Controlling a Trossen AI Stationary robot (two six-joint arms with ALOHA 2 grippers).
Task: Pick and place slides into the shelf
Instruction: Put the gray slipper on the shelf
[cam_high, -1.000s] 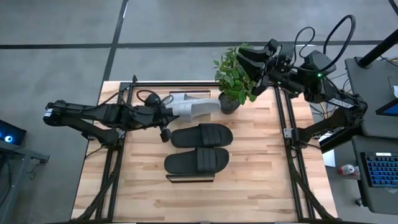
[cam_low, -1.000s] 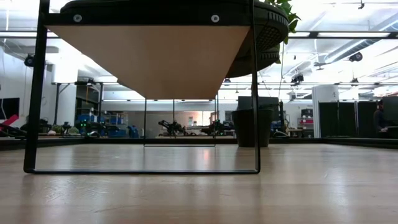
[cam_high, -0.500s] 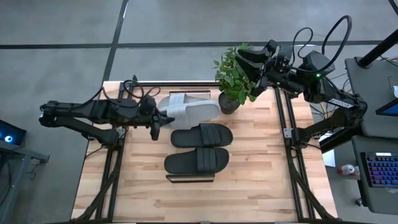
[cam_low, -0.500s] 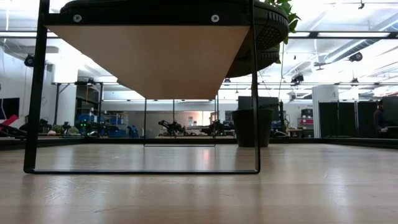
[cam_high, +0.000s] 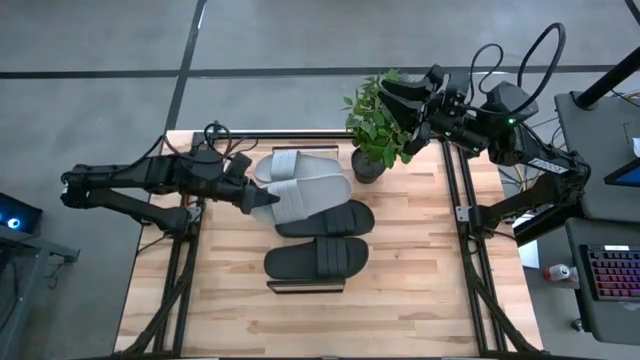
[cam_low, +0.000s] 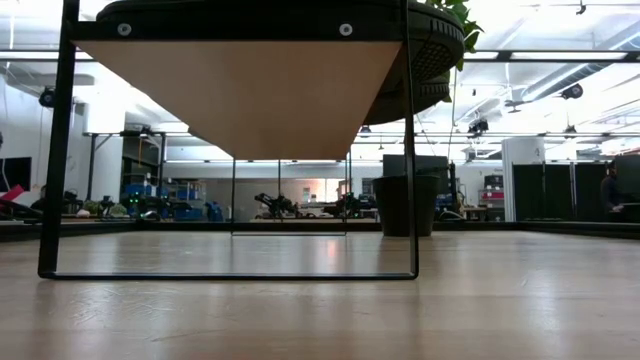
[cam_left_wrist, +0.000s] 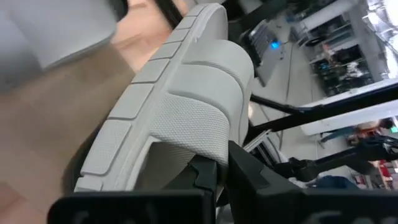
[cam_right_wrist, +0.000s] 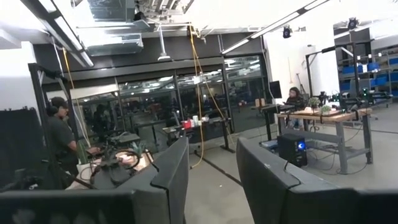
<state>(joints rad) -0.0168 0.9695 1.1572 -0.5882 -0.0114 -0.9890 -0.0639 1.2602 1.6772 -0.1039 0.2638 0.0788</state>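
Observation:
My left gripper (cam_high: 266, 200) is shut on a pale grey slide (cam_high: 312, 196), which hangs over the far one of two black slides (cam_high: 345, 218) (cam_high: 316, 258). The black pair lies on the shelf (cam_high: 305, 288), whose plank shows from below in the low view (cam_low: 240, 90). A second grey slide (cam_high: 290, 163) lies just beyond the held one. My right gripper (cam_high: 425, 95) is raised beside the plant at the far right, open with nothing between its fingers (cam_right_wrist: 211, 180). My left gripper holds the grey slide at its left end, pinching the edge of the wide strap between the two fingers (cam_left_wrist: 205, 177). The fingers come from the table's left, slanting a little down. The slide is lifted clear and reaches out to the right beyond the fingers.
A potted plant (cam_high: 375, 125) stands at the table's far edge, right of the grey slides. Dark frame rails (cam_high: 465, 210) run along both sides of the butcher-block table (cam_high: 410, 300). People work at benches in the room beyond.
My left gripper has rolled its wrist and drawn slightly toward the table's left and near edge. The grey slide in it has turned from standing on its edge to lying flatter, and has swung nearer, over the far black slide. The second grey slide now shows behind it.

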